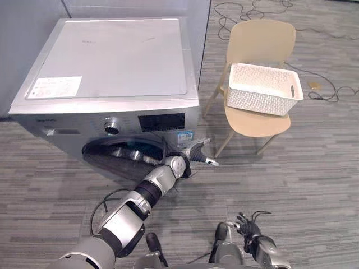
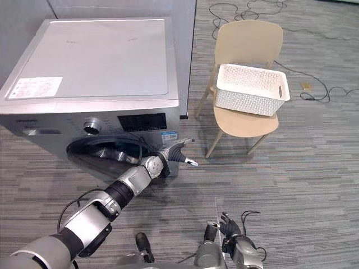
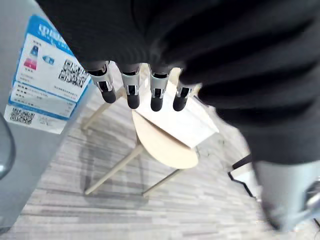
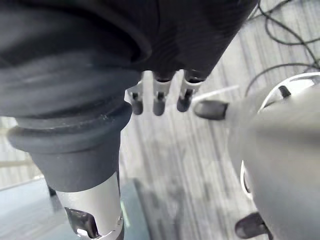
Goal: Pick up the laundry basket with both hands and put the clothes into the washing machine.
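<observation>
A: basket [image 1: 262, 88] on the chair [image 1: 259, 120], well right of the left hand [image 1: 197, 153]; looks empty.
B: left hand's fingers straight at the washer [image 1: 106, 89] door opening; right hand [image 1: 251, 229] low, relaxed, holding nothing; loading looks done.
</observation>
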You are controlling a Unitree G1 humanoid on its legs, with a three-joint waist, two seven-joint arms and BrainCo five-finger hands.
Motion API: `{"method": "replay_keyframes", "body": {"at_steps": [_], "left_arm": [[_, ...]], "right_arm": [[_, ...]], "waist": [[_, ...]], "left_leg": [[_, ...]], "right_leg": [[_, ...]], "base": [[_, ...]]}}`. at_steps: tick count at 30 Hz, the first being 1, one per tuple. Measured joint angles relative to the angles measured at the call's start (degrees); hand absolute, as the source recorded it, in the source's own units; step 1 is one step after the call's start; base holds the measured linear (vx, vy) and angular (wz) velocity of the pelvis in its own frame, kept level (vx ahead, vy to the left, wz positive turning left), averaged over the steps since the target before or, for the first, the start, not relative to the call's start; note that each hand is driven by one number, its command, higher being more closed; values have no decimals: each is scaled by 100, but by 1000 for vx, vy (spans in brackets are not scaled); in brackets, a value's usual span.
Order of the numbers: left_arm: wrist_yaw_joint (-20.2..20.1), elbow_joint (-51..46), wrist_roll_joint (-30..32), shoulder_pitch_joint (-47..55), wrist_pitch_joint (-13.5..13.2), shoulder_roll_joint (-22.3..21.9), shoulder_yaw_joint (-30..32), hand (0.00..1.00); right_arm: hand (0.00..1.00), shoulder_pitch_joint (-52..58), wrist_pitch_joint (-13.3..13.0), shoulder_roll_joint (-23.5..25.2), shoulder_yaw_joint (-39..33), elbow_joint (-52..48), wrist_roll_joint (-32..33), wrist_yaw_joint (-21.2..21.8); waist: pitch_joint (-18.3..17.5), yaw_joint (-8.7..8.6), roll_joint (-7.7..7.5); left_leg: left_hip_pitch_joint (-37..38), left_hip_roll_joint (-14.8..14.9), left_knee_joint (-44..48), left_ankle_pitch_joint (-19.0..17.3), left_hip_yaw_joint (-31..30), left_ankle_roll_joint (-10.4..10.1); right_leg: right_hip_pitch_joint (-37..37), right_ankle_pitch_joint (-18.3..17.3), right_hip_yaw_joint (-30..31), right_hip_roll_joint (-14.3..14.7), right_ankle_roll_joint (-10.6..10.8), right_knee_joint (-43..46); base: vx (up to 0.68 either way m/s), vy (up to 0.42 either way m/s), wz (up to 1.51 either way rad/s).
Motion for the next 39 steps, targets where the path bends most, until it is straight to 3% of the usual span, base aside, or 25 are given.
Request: {"method": "replay_keyframes", "body": {"at_steps": [6, 9, 11, 13, 14, 15, 16, 17, 18, 22, 23, 26, 30, 35, 36, 38, 39], "left_arm": [[-8, -115, 95, 171, -35, 100, 5, 0], [21, -1660, 276, 929, -52, 610, 124, 0], [152, -3666, 257, 1925, -209, 830, 930, 0], [382, -5230, 249, 2650, -431, 701, 1923, 0], [688, -5951, 258, 2931, -538, 535, 2674, 0], [1031, -6338, 279, 3022, -548, 386, 3420, 0], [1218, -6455, 306, 3027, -493, 347, 3747, 0], [1465, -6720, 383, 3083, -353, 344, 4407, 0], [1594, -7042, 395, 3276, -236, 360, 5033, 0], [1439, -7526, 165, 4661, -78, 132, 6244, 0], [1368, -7529, 96, 4920, -54, 18, 6360, 0], [653, -7240, -326, 6169, 180, -791, 6645, 0], [-18, -6139, -459, 6568, 538, -1116, 6588, 0], [-161, -3423, -428, 6118, 713, -1107, 6179, 0], [-188, -2387, -576, 5840, 731, -1068, 6006, 0], [-187, -1214, -940, 5409, 745, -1003, 5849, 0], [-46, -556, -1386, 5039, 655, -916, 6031, 0]], "right_arm": [[0, -15, -105, -71, 8, -31, -44, -4], [0, 7, -126, 21, 41, -20, -41, 0], [0, 95, -246, 19, 143, 60, -40, 3], [0, 213, -299, 35, 242, 83, -39, 21], [0, 327, -345, 42, 241, 155, -40, 35], [0, 424, -385, 27, 238, 298, -42, 38], [0, 449, -375, 26, 238, 359, -31, 49], [0, 445, -375, 9, 230, 388, -43, 80], [0, 452, -366, 14, 227, 399, -44, 138], [0, 547, -206, 85, 75, 404, -57, 289], [0, 555, -184, 95, 62, 403, -57, 301], [0, 525, -2, 217, -172, 348, -279, 523], [0, 485, 234, 319, -215, 275, -501, 665], [0, 475, 419, 417, 188, -375, -644, 753], [0, 463, 420, 429, 266, -610, -669, 737], [0, 413, 413, 421, 285, -777, -665, 690], [0, 396, 383, 421, 298, -866, -643, 578]], "waist": [[-35, -39, 45], [-51, 33, 72], [-61, 128, 91], [-63, 229, 95], [-100, 347, 128], [-199, 425, 204], [-260, 474, 236], [-323, 599, 294], [-356, 602, 324], [-608, 790, 392], [-624, 856, 393], [-645, 1022, 363], [-631, 1078, 308], [-608, 1063, 217], [-582, 1061, 131], [-541, 1041, 122], [-456, 1051, 12]], "left_leg": [[330, -32, -113, 13, -115, -28], [328, -33, -131, 12, -125, -28], [319, -29, -146, 4, -153, -38], [334, -14, -148, -5, -230, -50], [359, -9, -151, -26, -278, -73], [357, -12, -184, -48, -381, -86], [359, -23, -216, -45, -410, -84], [393, -40, -264, -39, -485, -79], [443, -62, -298, -25, -571, -81], [569, -130, -503, 56, -709, -63], [583, -132, -523, 61, -708, -62], [572, -134, -538, 85, -741, -53], [640, -134, -545, 127, -848, -48], [629, -62, -537, 77, -720, -60], [573, 1, -522, 68, -602, -64], [511, 45, -511, 70, -492, -62], [428, 102, -473, 72, -412, -65]], "right_leg": [[475, -3, -268, 42, -5, -232], [473, -11, -265, 44, 5, -242], [474, -40, -262, 48, 44, -242], [531, -68, -289, 67, 82, -241], [599, -104, -338, 74, 126, -232], [658, -119, -444, 81, 139, -231], [675, -122, -484, 77, 141, -231], [735, -124, -549, 70, 144, -230], [829, -143, -631, 62, 164, -229], [971, -206, -778, 29, 219, -225], [978, -212, -779, 29, 217, -225], [1005, -240, -850, 35, 194, -225], [1170, -276, -970, 40, 205, -209], [1085, -428, -952, -1, 193, 23], [916, -444, -861, -6, 176, 108], [770, -443, -743, 12, 172, 157], [655, -441, -690, 50, 165, 176]], "base": [[95, -22, 11], [0, 0, 0], [-9, -4, 4], [-27, -13, 15], [-32, -10, 33], [-31, -2, 36], [-14, 10, 36], [-16, 12, 33], [-11, 9, 30], [21, 1, 23], [37, -1, 6], [22, -11, 10], [14, -14, 20], [-35, -13, -7], [-37, -26, -33], [-36, -30, -33], [-42, -46, -21]]}}
